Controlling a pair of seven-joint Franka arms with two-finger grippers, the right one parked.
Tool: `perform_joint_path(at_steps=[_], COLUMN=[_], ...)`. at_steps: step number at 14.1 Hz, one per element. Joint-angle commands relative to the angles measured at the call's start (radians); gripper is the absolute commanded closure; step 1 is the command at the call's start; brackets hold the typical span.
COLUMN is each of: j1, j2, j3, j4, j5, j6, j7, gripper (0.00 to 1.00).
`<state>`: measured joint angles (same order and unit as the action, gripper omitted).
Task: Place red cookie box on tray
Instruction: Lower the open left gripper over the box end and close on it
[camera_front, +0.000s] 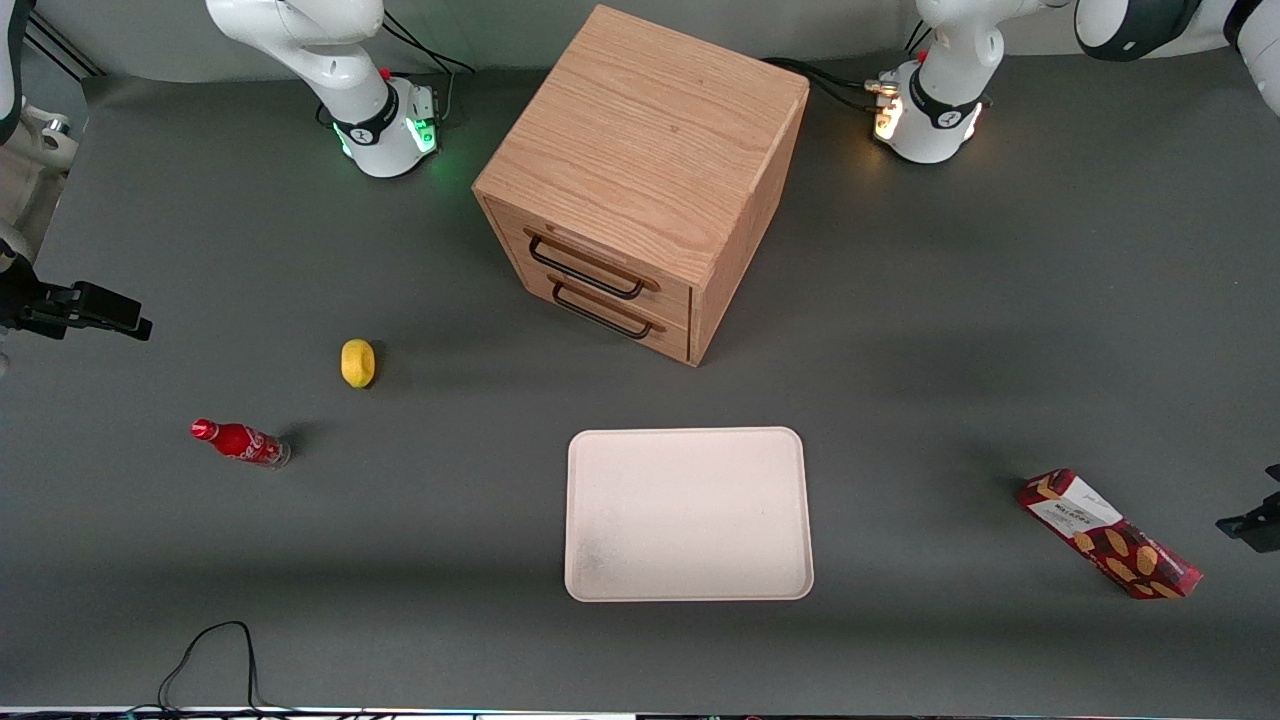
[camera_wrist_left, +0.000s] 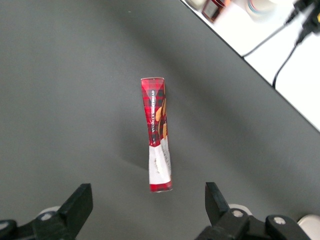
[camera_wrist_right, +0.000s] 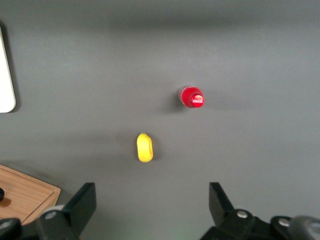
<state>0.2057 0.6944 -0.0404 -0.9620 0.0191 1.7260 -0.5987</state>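
1. The red cookie box lies flat on the dark grey table, toward the working arm's end. It sits askew to the table edge: the end with the white label panel is farther from the front camera, the end with the biscuit pictures nearer.
2. The tray rests flat on the table near the middle, nearer the front camera than the wooden drawer cabinet. Nothing lies on the tray. Box and tray are well apart, with bare table between them.
3. The gripper hangs above the table over the box, not touching it. In the left wrist view the two fingers are spread wide, with the white-label end of the red cookie box showing between them well below. Nothing is held.
4. In the front view only a dark part of the left arm's hand shows at the frame edge near the box; the fingers themselves cannot be made out there.
5. The cabinet stands turned at an angle, its two drawers closed, each with a dark wire handle.
6. Toward the parked arm's end: a small yellow lemon-like object, and nearer the front camera, a small red soda bottle standing on the table. Both are well apart from the tray.
7. A black cable loops on the table by the edge nearest the front camera.
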Motion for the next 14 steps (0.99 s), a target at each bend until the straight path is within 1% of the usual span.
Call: perform_joint_path(at_steps=[1,4,5,7,9,11,12,13,14], j1=[-0.003,-0.003,-0.002,0.001,0.001,0.001,0.001,0.001,0.001], j2=[0.034,0.065,0.086,0.132,0.165,0.178,0.178,0.178,0.183], j3=[0.001,0.001,0.001,0.001,0.001,0.001,0.001,0.001,0.001], j4=[-0.035,-0.151,-0.162,-0.164,-0.164,-0.167,-0.167,-0.173,-0.175], j5=[0.001,-0.017,-0.021,-0.018,-0.016,-0.018,-0.021,-0.021,-0.018], j6=[0.064,0.261,0.311,0.349,0.351,0.351,0.351,0.351,0.352], j7=[-0.119,-0.136,-0.138,-0.139,-0.139,-0.142,-0.144,-0.156,-0.168], gripper=[0.0,0.0,0.0,0.0,0.0,0.04,0.08,0.13,0.21])
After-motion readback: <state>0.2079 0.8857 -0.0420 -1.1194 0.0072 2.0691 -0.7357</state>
